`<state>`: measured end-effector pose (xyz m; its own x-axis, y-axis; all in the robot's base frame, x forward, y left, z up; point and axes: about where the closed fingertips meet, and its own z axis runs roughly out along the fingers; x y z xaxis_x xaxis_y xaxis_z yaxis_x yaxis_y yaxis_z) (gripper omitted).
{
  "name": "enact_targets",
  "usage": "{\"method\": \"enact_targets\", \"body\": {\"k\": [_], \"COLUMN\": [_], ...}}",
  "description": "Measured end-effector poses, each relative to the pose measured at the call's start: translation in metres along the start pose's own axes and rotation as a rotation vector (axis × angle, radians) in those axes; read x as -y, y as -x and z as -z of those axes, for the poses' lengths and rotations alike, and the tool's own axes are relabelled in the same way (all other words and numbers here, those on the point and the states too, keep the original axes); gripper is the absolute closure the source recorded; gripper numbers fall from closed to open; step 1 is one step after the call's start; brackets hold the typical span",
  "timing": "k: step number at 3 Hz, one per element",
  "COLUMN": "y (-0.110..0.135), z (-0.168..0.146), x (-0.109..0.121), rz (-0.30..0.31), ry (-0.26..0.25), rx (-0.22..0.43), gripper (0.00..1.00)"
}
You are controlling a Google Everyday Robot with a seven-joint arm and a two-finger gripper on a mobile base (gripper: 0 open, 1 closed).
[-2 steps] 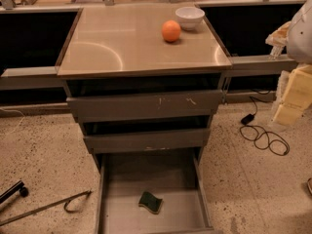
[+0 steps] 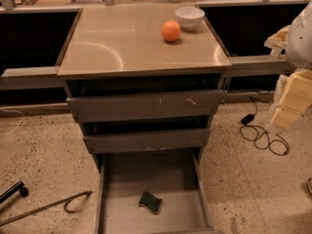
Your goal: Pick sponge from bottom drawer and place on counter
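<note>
Very little has changed over the last fraction of a second. The sponge (image 2: 150,202) is found at the same spot, lying flat on the grey floor of the bottom drawer (image 2: 122,213), low in the frame and slightly right of the drawer's middle, dark green face up and clear of both side walls. The drawer is pulled fully out, and the two shallower drawers (image 2: 144,106) above it are only slightly open.

On the tabletop (image 2: 122,38), the orange (image 2: 171,31) and the white bowl (image 2: 189,17) just behind it are unmoved in the upper right part of the surface. The left and front parts of that surface are left bare.

The only shift that can be made out is at the right edge of the frame. There the cream-coloured tool (image 2: 291,101) is seen a little lower than before, hanging beside the cabinet at about the height of the top drawer. It is well apart from the sponge. It is open, and nothing is seen to be held in it.

From this it is judged that the task is at its approach stage. The sponge has not yet been reached or gripped, and a long descent toward the bottom centre of the frame is still required. The loose cable (image 2: 263,138) on the floor below the tool is not in that path.
</note>
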<state>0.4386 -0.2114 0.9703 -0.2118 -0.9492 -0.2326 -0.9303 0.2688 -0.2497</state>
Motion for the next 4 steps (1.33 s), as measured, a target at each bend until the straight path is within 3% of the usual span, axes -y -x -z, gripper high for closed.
{"method": "enact_targets", "body": {"k": [1, 2, 3, 4], "y": [0.019, 0.048, 0.057, 0.057], "z": [-0.035, -0.099, -0.183, -0.183], "x": [-0.026, -0.064, -0.122, -0.122], "rz": [0.025, 0.043, -0.023, -0.023], "ry": [0.027, 0.085, 0.155, 0.155], "rx": [0.094, 0.201, 0.288, 0.288], "gripper": [0.00, 0.00, 0.00, 0.00]}}
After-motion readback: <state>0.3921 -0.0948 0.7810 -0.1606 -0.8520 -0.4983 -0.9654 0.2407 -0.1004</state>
